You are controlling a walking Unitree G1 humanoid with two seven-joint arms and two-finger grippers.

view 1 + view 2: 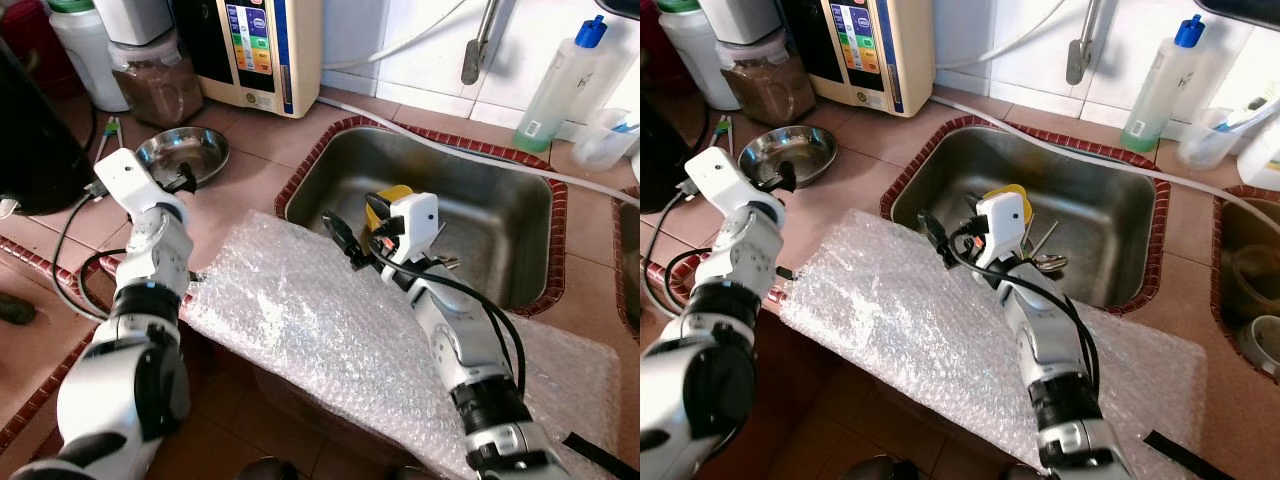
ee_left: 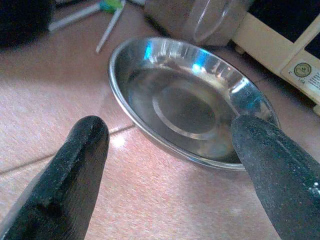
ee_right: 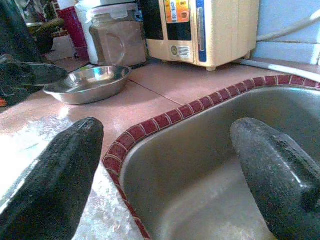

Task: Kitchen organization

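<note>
A shallow steel bowl rests on the pink tiled counter, left of the sink. My left gripper is open at the bowl's near rim; in the left wrist view the bowl lies just beyond the spread fingers, with nothing held. Over the sink's near left corner my right gripper hangs open and empty, pointing toward the bowl. A sheet of bubble wrap covers the counter's front edge. A yellow object sits in the sink, partly hidden behind my right wrist.
A cream water purifier and a jar of brown powder stand behind the bowl. A black appliance is at far left. A blue-capped bottle, a plastic cup and the tap line the back. Cutlery lies in the sink.
</note>
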